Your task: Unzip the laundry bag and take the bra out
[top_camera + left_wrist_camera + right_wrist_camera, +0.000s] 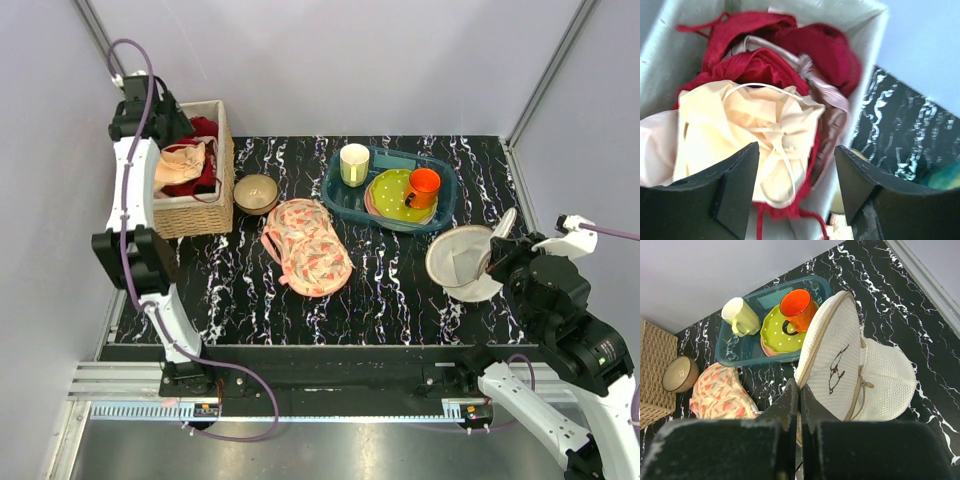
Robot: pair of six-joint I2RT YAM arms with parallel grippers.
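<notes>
The laundry bag (462, 262) lies at the 3 o'clock edge of the counter (400, 290), unzipped, with its lid raised. The right pincer (799, 402) is fully closed on the lid's rim at the bag's 3 o'clock point, and the rim runs from there toward 1 o'clock. The left pincer (796, 160) is held apart and empty over the wicker basket (195, 215) at 10 o'clock, above a cream strapped garment (740, 125), judged to be the bra. The right arm is nearer the bag; the left is well apart.
</notes>
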